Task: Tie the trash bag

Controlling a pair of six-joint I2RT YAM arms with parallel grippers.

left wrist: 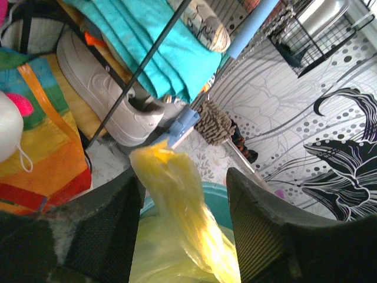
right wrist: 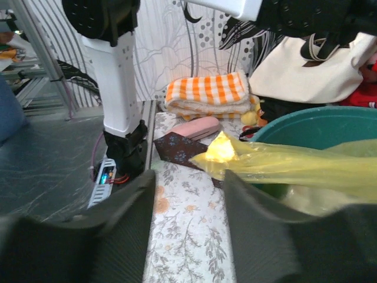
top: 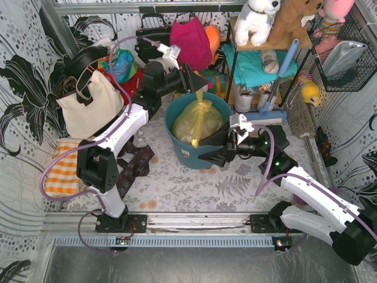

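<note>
Left gripper (left wrist: pixel 184 175), arm stretched over the bin (top: pixel 177 144), stands parted around the upright tail of the bag (top: pixel 197 121). Right gripper (right wrist: pixel 188 177), low at the rim, gapes

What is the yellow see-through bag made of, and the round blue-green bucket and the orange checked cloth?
The yellow see-through bag looks like thin, glossy plastic: it crinkles and light passes through. The round blue-green bucket seems hard, smooth plastic, keeping its shape. The orange checked cloth is probably soft woven fabric, folded.
</note>
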